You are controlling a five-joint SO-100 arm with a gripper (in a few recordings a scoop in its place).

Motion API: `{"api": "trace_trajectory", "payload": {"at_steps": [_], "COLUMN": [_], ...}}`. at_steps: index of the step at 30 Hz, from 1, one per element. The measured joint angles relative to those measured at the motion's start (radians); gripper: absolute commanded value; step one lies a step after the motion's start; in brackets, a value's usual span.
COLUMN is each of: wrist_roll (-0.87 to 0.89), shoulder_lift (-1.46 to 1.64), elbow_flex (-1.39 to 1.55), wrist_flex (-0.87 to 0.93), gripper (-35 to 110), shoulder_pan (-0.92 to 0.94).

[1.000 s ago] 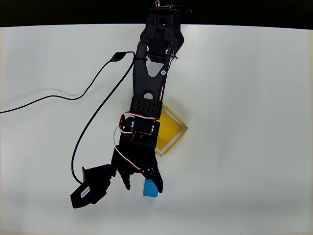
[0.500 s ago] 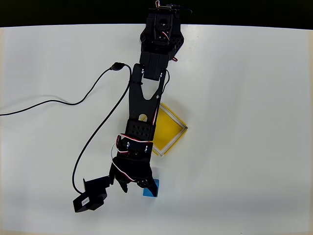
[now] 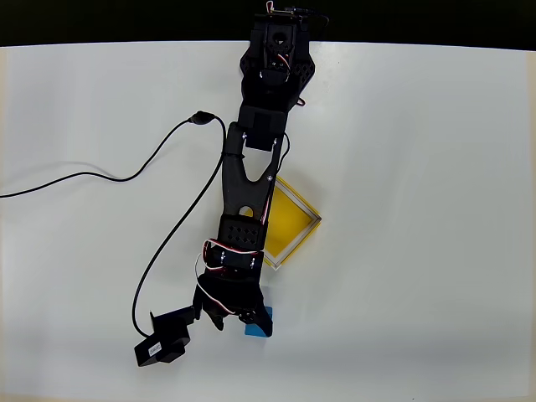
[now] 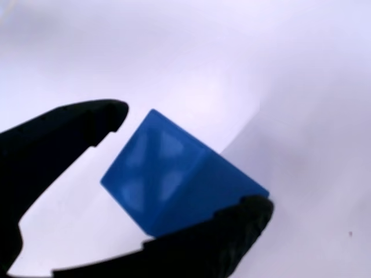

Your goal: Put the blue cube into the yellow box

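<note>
Landmark: you can take the yellow box [image 3: 295, 223] as reference; it sits on the white bench [image 3: 419, 167], partly under the arm.
Blue cube: the blue cube [image 4: 174, 176] lies on the bench just below the box's lower corner in the overhead view, apart from it.
Tool: your tool [image 4: 191, 168] straddles the cube, jaws still part open; the lower finger [image 4: 232, 223] looks touching, while the upper finger shows a gap, so no firm hold yet.
Why: the cube sits cornerwise between the fingers, so closing may twist it.
Next: you likely need to lower further, then close on the cube.
</note>
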Motion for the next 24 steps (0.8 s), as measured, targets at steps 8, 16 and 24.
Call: {"api": "trace_trajectory", "payload": {"at_steps": [8, 16, 24], "wrist_roll": [0.000, 0.011, 0.034], "shoulder_lift": [-0.044, -0.077, -0.094], "elbow_flex": [-0.028, -0.038, -0.043], "wrist_flex": [0.000, -0.023, -0.023], "gripper": [43, 42, 40], "shoulder_pan": [-0.031, -0.048, -0.055]}}
